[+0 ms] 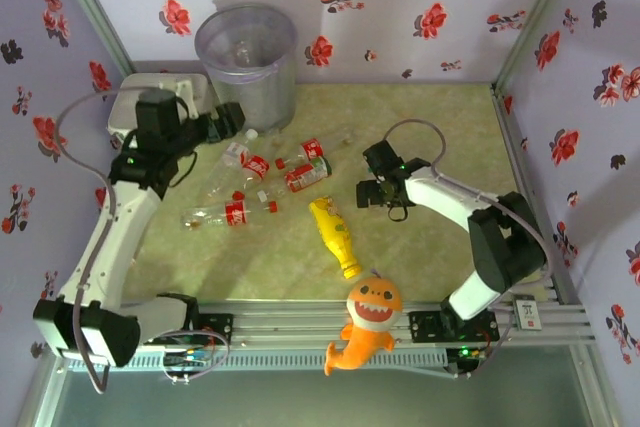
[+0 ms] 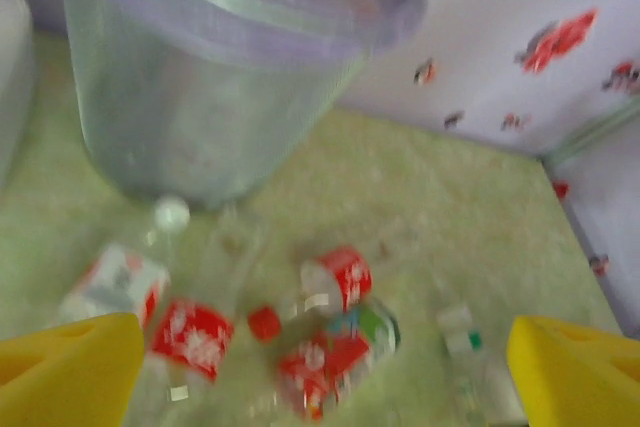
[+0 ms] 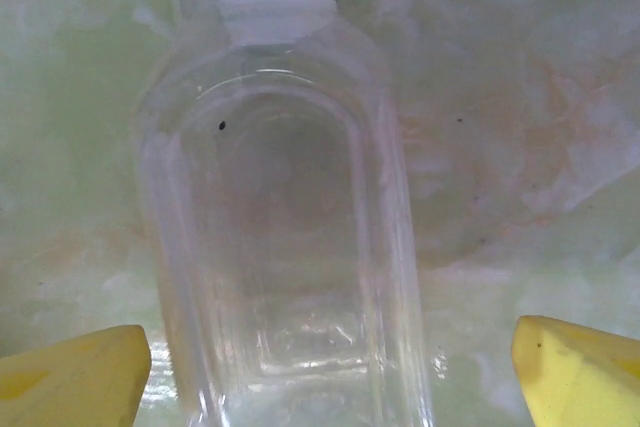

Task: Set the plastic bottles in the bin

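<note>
the bin is standing upright at the far left of the table, just right of a white box. we cannot tell what is lying inside it.

the left gripper is hovering on the near side of the bin, with its jaws spread wide and nothing between them. the left wrist view is blurred. in it the yellow pads are showing at both lower corners, above the bottles.

several red-label bottles are lying on their sides in a loose group, left of the middle of the table and near the bin. the yellow bottle is lying apart from them on the near side. its narrow end is pointing towards the orange shark at the near edge.

the right gripper is hanging just right of the group. in the right wrist view a clear bottle with a green label is lying on the table between its own pads. the jaws are spread and are not pinching it. one pad is sitting just beside the bottle, and we cannot tell if it is touching. the other is standing well apart.
</note>
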You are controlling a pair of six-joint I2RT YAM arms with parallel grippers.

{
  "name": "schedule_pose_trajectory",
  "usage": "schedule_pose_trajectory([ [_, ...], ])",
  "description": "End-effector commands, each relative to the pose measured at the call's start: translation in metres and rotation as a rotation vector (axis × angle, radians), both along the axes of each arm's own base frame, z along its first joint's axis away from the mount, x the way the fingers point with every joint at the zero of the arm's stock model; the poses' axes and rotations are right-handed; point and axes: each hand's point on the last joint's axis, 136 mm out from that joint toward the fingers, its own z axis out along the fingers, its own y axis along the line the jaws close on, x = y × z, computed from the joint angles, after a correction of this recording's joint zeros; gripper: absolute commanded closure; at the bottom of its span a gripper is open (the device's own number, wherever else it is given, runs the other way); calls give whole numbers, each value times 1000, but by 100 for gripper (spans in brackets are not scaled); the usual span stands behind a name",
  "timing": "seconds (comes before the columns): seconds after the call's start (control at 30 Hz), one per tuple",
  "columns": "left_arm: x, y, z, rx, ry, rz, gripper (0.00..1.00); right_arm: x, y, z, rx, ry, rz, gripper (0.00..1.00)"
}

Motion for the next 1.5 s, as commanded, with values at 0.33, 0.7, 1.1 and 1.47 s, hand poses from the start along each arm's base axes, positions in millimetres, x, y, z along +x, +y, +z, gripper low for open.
schedule_pose_trajectory([
  [0.33, -53, -29, -104, -300, 189, 9, 6, 6, 12, -33, 6, 50, -2, 17],
  [0.7, -37, -48, -107, -413, 203, -24, 6, 2, 5, -20, 4, 22, -13, 38],
  [1.1, -34, -116, -70, -548, 173, -232, 4, -25, 50, 71, 369, -170, 248, 63],
  [1.47, -37, -181, -58, -623, 199, -409, 4, -56, 78, 96, 473, -206, 478, 82],
])
